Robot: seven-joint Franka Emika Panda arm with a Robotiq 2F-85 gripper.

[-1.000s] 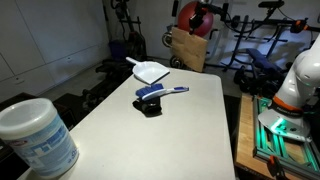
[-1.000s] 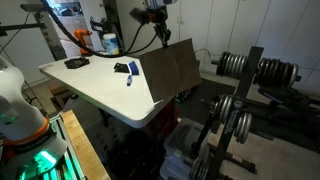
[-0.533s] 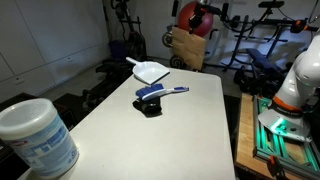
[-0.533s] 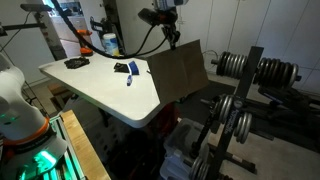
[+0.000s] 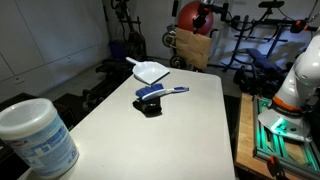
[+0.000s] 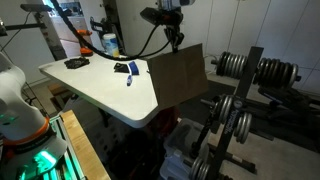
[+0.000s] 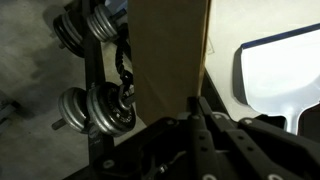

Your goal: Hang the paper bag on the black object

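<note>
The tan-brown paper bag (image 6: 178, 74) hangs flat from my gripper (image 6: 176, 41) beyond the table's far end, above the floor. It also shows past the table's far edge in an exterior view (image 5: 193, 46). In the wrist view the bag (image 7: 165, 55) fills the middle and my gripper (image 7: 197, 105) is shut on its top edge. A black weight rack (image 6: 232, 105) with plates stands beside the bag, and shows in the wrist view (image 7: 97, 95). A small black object (image 5: 150, 106) lies on the table.
A white dustpan (image 5: 150, 71) lies at the table's far end. A blue-handled brush (image 5: 165, 91) rests on the small black object. A white tub (image 5: 35, 138) stands near the camera. Exercise bikes (image 5: 255, 40) stand behind the white table (image 6: 100, 90).
The gripper has carried the bag further away from the table's end toward the weight rack and a little lower.
</note>
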